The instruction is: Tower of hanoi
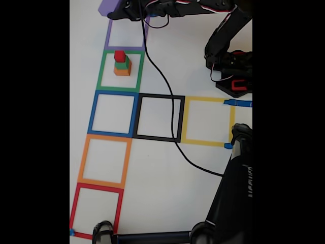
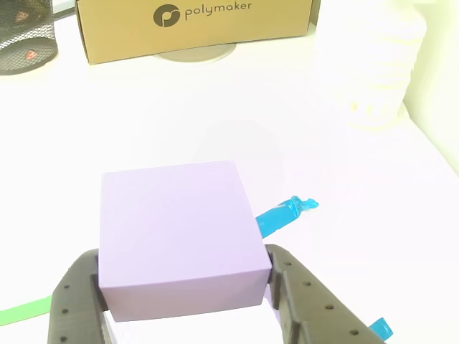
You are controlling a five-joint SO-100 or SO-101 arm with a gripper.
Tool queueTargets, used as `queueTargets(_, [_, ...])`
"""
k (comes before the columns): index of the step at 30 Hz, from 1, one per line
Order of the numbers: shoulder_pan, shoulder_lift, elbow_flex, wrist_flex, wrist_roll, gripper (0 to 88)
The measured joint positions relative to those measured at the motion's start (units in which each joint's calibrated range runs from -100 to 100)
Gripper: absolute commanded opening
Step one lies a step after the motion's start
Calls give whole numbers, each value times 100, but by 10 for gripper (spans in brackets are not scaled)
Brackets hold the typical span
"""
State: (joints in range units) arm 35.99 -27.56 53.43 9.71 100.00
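Observation:
The big purple cube [image 1: 107,7] sits at the top left edge of the fixed view, just beyond the purple tape square [image 1: 126,34]. My gripper [image 1: 117,11] is shut on it. In the other view the purple cube [image 2: 179,236] is clamped between the two dark fingers [image 2: 72,304] of the gripper [image 2: 183,265]. A small stack stands inside the green tape square [image 1: 120,71]: the orange cube [image 1: 122,70] at the bottom, the green cube [image 1: 121,64] on it, the red cube [image 1: 120,55] on top. I cannot tell whether the purple cube touches the table.
Blue [image 1: 113,113], black [image 1: 159,118], yellow [image 1: 207,121], orange [image 1: 104,161] and red [image 1: 96,208] tape squares mark the white table. A black cable [image 1: 167,86] crosses it. The arm's base [image 1: 233,76] stands at right, a black stand [image 1: 233,193] at bottom right. A cardboard box [image 2: 193,25] lies ahead.

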Motion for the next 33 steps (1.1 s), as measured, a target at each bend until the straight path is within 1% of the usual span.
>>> queueTargets(4, [-164,-473,-1257,1927,0,124])
queueTargets(9, [-573,-675,-3311,4353,0,134])
queueTargets(14, [-1240,-878,-5046,6143,0,130])
queueTargets(18, [-1943,-1283,-5392,6642,0,129])
queueTargets(23, [-2820,-1773,-5445,7013,0,127])
queueTargets(29, [-3920,-2068,-5445,7263,0,119])
queueTargets(33, [-4517,-2246,-5064,7231,0,114])
